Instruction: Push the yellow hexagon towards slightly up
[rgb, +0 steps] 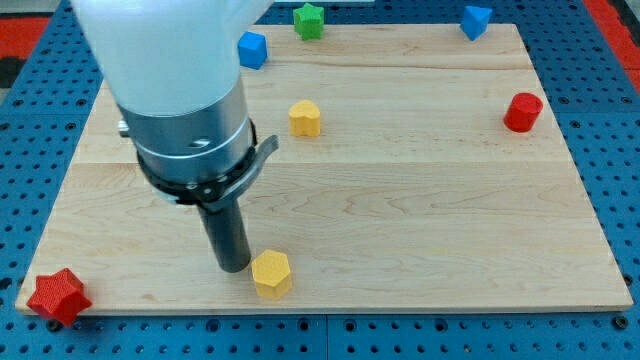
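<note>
Yellow hexagon (271, 274) near board's (400, 200) bottom edge, left of centre. My tip (234, 267) touching or just beside its left side. No pincer fitted, only rod. Second yellow block (305, 118) well above. Red star (56, 296) at bottom-left corner.
</note>
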